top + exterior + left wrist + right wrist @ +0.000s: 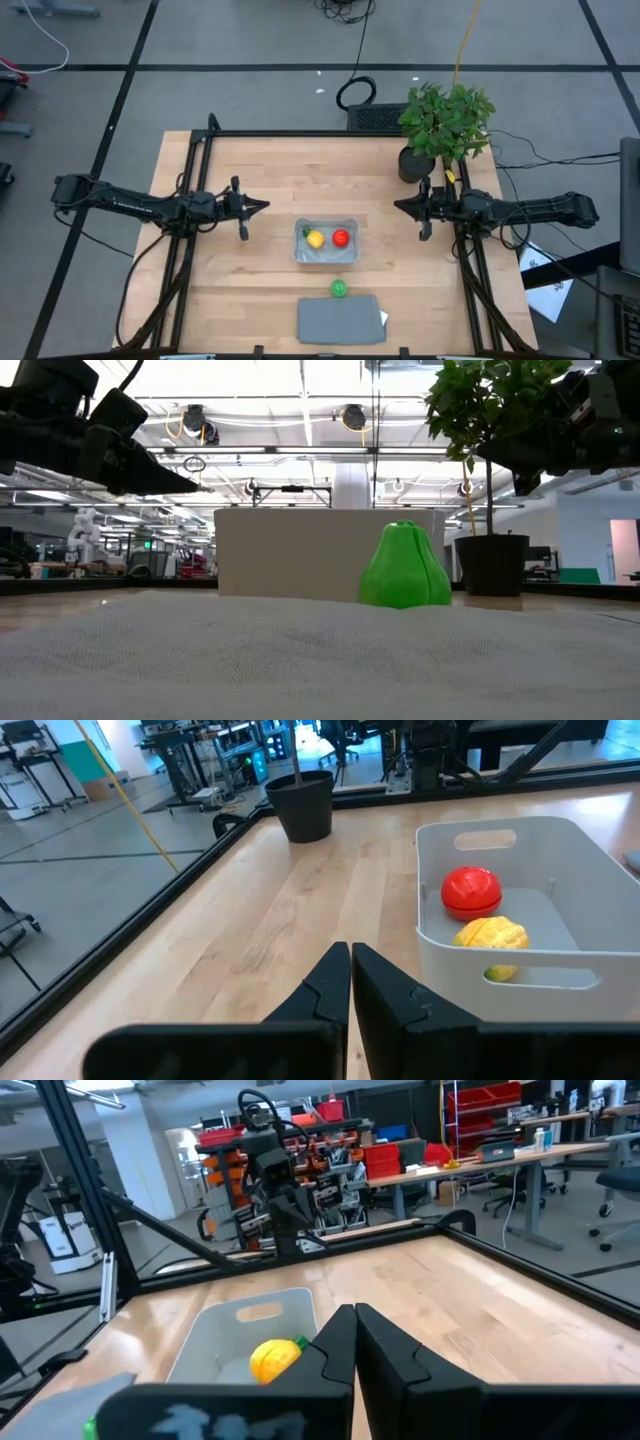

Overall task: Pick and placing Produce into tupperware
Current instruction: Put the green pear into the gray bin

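1. Two of three done: yellow piece (316, 239) and red round one (341, 238) sitting inside the tupperware (326, 256), mid counter (260, 180).
2. Green piece (339, 289) left out on the counter, just in front of the tupperware, right beside the grey cloth (340, 320).
3. Left hand (262, 206) parked well left of the tupperware, fingers pressed together, holding nothing.
4. Right hand (399, 206) same deal on the right, near the potted plant (445, 125), pinched shut and empty.
5. Probably between picks. Next up, likely: spread one hand, reach to the green piece, grab without bumping the cloth, lift over the wall, drop in.
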Controlling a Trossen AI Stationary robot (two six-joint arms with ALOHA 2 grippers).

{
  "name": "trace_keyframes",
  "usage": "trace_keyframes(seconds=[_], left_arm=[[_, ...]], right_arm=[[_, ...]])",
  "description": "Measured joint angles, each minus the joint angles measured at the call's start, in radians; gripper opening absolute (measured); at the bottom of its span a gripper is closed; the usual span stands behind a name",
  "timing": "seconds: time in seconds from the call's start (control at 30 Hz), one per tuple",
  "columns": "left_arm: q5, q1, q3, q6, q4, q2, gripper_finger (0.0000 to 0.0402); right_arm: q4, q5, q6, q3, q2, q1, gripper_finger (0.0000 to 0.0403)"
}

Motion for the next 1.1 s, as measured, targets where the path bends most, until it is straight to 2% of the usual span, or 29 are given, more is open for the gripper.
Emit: trace_keyframes(seconds=[0.47,0.9,1.0,1.1], left_arm=[[0.000,0.000,0.000,0.032,0.000,0.000,0.0019],[0.000,0.000,0.003,-0.011,0.004,0.000,0.0019],[0.004,-0.002,0.038,-0.076,-0.018,0.000,0.0019],[0.052,-0.021,0.113,-0.107,-0.129,0.005,0.0019]], right_arm=[[0.000,0.000,0.000,-0.001,0.000,0.001,0.0000],[0.000,-0.001,-0.003,-0.001,0.000,0.001,0.0000],[0.000,-0.001,-0.003,-0.001,0.000,0.001,0.0000],[0.000,-0.001,-0.003,-0.001,0.000,0.001,0.0000]])
